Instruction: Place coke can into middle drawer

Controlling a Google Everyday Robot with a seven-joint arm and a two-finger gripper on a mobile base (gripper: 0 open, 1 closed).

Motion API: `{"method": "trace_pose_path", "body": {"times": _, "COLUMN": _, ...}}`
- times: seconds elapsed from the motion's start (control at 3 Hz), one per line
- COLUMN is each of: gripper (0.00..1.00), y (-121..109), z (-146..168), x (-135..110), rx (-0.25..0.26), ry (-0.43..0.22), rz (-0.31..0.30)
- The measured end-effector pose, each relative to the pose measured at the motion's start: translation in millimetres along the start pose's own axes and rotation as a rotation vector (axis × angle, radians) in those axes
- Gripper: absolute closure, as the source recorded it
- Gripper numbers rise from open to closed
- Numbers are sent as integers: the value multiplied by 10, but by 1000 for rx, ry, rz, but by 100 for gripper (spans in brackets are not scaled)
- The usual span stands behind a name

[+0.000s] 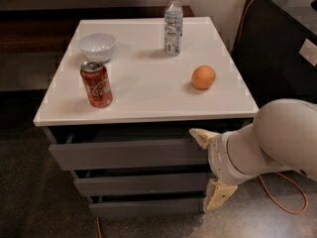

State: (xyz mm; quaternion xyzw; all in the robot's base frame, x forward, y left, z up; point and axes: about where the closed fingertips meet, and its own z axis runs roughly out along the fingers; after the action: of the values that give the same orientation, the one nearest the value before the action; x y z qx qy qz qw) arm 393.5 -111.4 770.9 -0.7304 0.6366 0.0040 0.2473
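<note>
Hand (200, 169) | fingers spread wide | holding nothing | before middle drawer (138, 185)

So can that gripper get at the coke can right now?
Probably yes. The coke can stands alone near the front edge of the white top, with the bowl behind it. The gripper, open, hangs low before the drawers and must rise first.
</note>
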Motion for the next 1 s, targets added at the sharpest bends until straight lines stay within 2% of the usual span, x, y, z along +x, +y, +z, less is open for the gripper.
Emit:
{"method": "trace_pose_path", "body": {"times": 0.33, "gripper": 0, "y": 0, "z": 0, "x": 0, "rx": 0, "ry": 0, "rz": 0}}
{"method": "trace_pose_path", "body": {"times": 1.0, "gripper": 0, "y": 251, "z": 710, "x": 160, "rx": -4, "ry": 7, "rz": 5}}
